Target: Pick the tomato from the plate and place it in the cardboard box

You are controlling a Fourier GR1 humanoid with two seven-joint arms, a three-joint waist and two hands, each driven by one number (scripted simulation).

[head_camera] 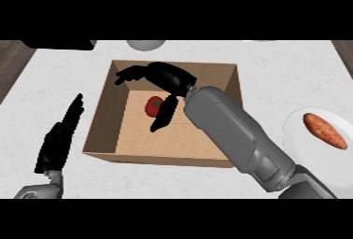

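One tomato [153,105] inside cardboard box [103,121], right hand [165,77] above

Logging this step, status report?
Right hand open over cardboard box. Left hand open, resting beside box. Tomato inside box. Nothing blocking.

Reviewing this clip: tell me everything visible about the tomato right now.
The tomato is red and roundish with a small green stem patch on top. It lies on the floor of the open cardboard box, toward the back. The right hand hangs over it with its fingers spread, the thumb reaching down beside the tomato; whether they touch is unclear.
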